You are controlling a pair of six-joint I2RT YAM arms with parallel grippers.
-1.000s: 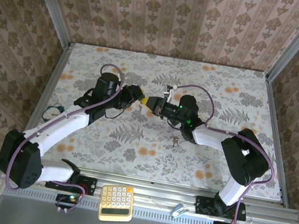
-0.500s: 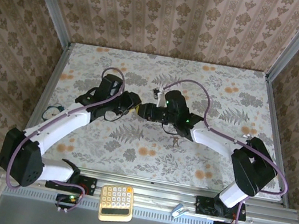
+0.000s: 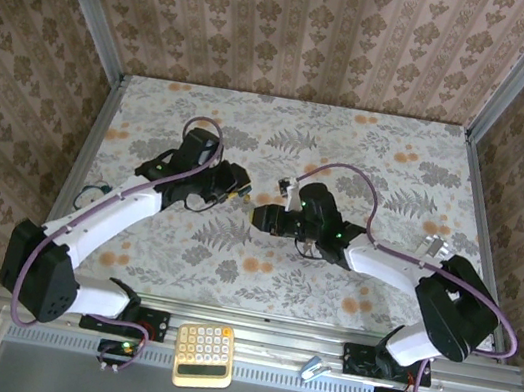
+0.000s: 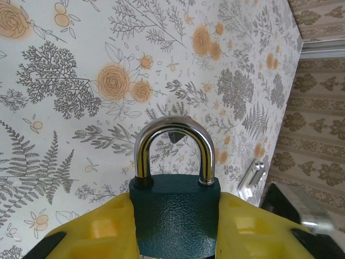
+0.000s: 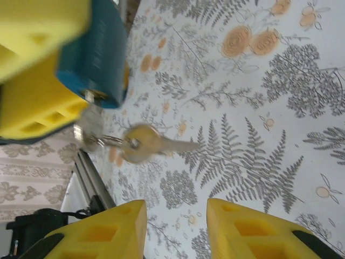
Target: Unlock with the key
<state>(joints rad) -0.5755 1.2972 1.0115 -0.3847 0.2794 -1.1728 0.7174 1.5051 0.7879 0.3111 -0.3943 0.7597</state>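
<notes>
A cloth with grey ferns and orange flowers covers the table [image 3: 399, 169]. The right gripper's [image 5: 177, 209] own camera shows its two yellow fingers [image 5: 113, 232] spread apart with nothing between them. Just past their tips hangs the key [image 5: 86, 125], blurry and silver, at the bottom end of the blue padlock [image 5: 97, 51]. A small ring joins it to a second key [image 5: 143, 143] with a round pale head, whose blade points sideways over the cloth. I cannot tell if the key is right inside the keyhole.

The left gripper [image 4: 175, 204] is clamped on the padlock, with one yellow finger on each side of its body. Its own camera shows what the other one does not: the shiny shackle [image 4: 172, 124] standing up past the fingers, with both legs down in the body.

From above, the two grippers face each other over the middle of the table, tips near but apart. A yellow calculator [image 3: 205, 354] lies far behind both grippers, by the arm bases.
</notes>
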